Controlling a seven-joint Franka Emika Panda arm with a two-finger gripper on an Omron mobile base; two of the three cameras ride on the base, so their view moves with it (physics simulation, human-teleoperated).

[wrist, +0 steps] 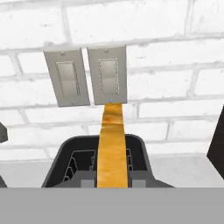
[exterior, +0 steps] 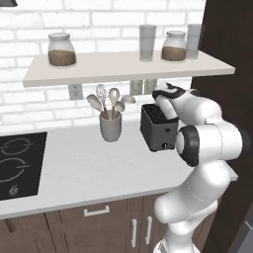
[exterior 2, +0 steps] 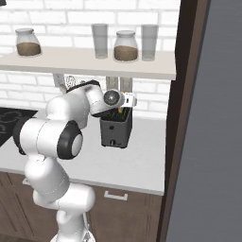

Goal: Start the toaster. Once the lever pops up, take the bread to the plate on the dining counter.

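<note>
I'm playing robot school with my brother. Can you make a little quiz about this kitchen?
1. True or false: the toaster stands on the black hob.
2. How many jars with brown stuff are on the shelf? A one, B two, C four.
3. Fill in: the gripper is pinching the ____ right at the toaster's slots.

Key: 1 false, it stands on the white worktop, near the utensil cup. 2 B. 3 bread.

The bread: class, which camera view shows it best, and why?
The hand view: the bread rises edge-on, golden, above the toaster. The right base view gives a sliver beside the hand; in the left, the arm covers it.
</note>
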